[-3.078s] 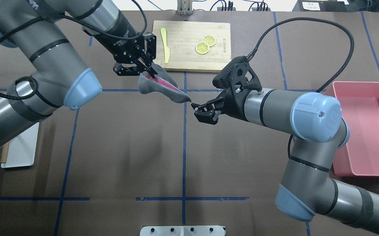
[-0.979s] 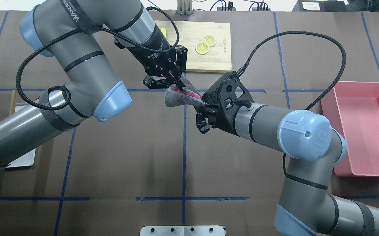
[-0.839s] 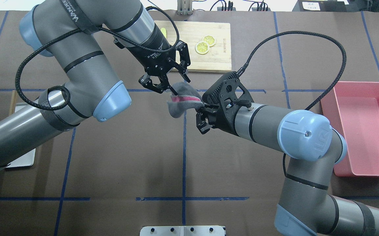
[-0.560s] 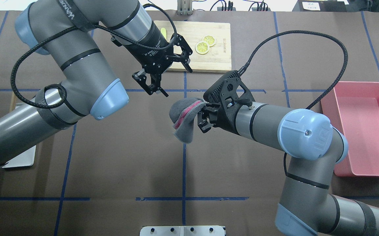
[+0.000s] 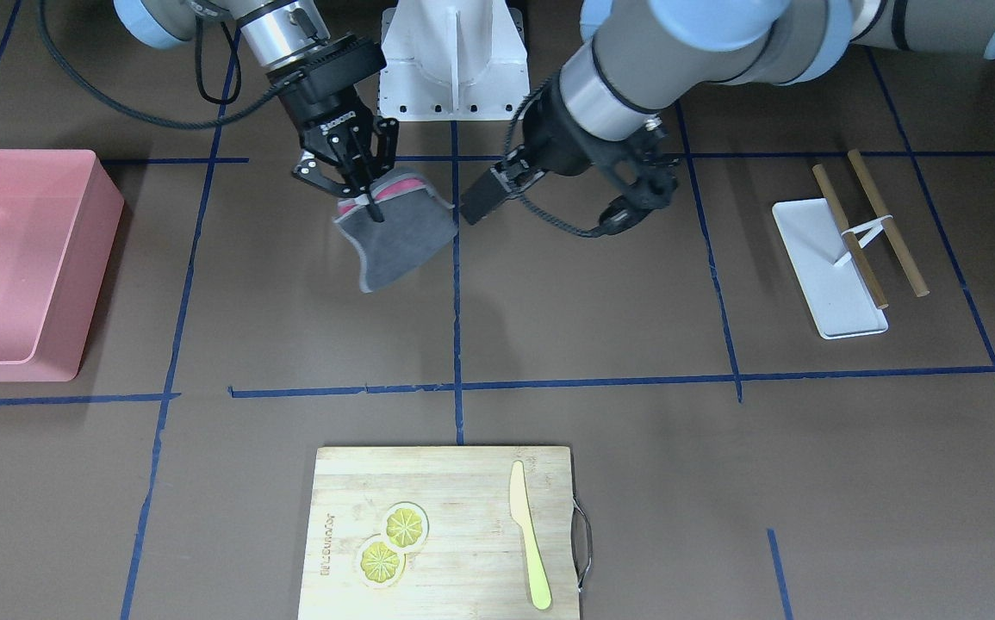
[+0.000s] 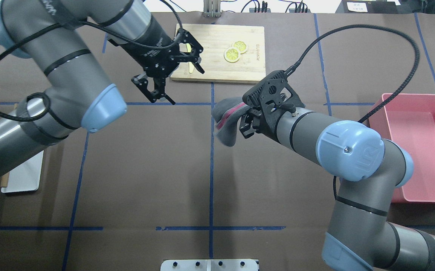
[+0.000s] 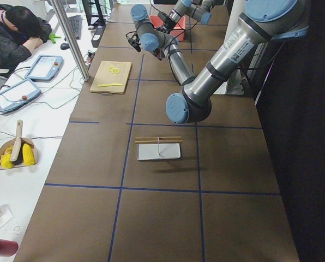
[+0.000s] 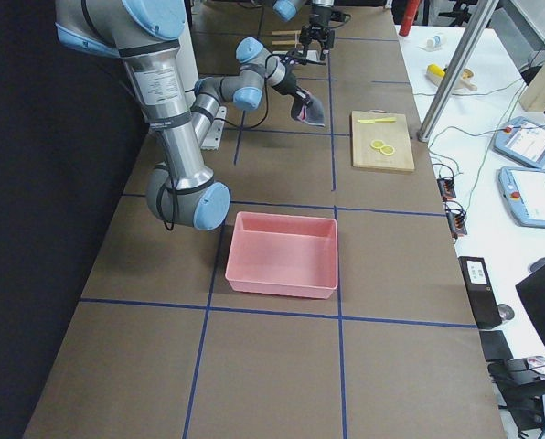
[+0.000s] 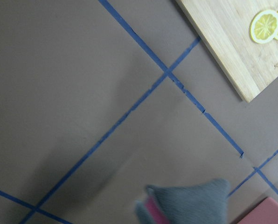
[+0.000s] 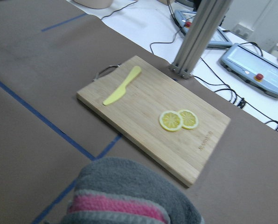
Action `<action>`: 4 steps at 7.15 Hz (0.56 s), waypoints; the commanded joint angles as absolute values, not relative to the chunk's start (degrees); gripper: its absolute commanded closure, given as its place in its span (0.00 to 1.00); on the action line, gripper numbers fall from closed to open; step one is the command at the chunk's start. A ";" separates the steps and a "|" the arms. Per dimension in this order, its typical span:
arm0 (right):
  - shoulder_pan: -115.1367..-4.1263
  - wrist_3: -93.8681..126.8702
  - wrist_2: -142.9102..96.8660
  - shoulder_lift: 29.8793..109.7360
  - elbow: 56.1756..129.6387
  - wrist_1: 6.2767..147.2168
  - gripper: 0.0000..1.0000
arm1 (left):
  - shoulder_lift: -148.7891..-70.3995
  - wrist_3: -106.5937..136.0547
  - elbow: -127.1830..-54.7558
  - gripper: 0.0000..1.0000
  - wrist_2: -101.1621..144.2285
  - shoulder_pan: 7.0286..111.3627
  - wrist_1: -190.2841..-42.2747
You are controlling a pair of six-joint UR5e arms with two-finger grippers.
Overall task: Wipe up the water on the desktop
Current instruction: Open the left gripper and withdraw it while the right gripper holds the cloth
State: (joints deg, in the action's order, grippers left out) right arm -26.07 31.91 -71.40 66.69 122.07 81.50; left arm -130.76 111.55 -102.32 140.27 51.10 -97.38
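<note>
A grey cloth with a pink stripe point(image 6: 225, 121) hangs above the desktop point(image 6: 145, 169) from my right gripper point(image 6: 241, 119), which is shut on its edge. The front view shows the same cloth point(image 5: 398, 237) drooping below that gripper point(image 5: 365, 196). My left gripper point(image 6: 181, 84) is open and empty, to the cloth's left near the cutting board's front edge. The front view shows this open gripper point(image 5: 549, 215) beside the cloth. The cloth point(image 9: 185, 203) sits at the bottom of the left wrist view. The cloth point(image 10: 129, 196) also fills the bottom of the right wrist view. I see no water on the brown surface.
A wooden cutting board point(image 6: 221, 52) with two lemon slices point(image 6: 235, 51) and a yellow knife point(image 5: 530, 538) lies at the far middle. A pink bin point(image 6: 422, 146) stands at the right. A white tray point(image 5: 829, 267) with wooden sticks lies at the left. A person point(image 7: 15, 38) sits beyond the table.
My left gripper opened, let go of the cloth and rose slightly. The cloth now hangs from my right gripper alone, which shifted slightly right.
</note>
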 commanded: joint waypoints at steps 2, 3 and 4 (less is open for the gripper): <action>-27.68 31.82 -70.31 66.80 124.80 102.25 1.00 | -122.72 102.63 -113.42 0.00 140.36 58.43 -91.02; -27.77 31.64 -71.36 67.32 124.72 108.83 1.00 | -120.09 92.48 -118.51 0.00 139.93 60.71 -81.05; -28.82 31.47 -74.59 67.41 124.54 112.90 1.00 | -119.62 83.15 -122.57 0.00 139.49 63.43 -73.03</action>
State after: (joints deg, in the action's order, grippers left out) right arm -27.92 31.66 -71.81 67.18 124.66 106.87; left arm -121.20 94.06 -117.30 139.95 60.32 -82.73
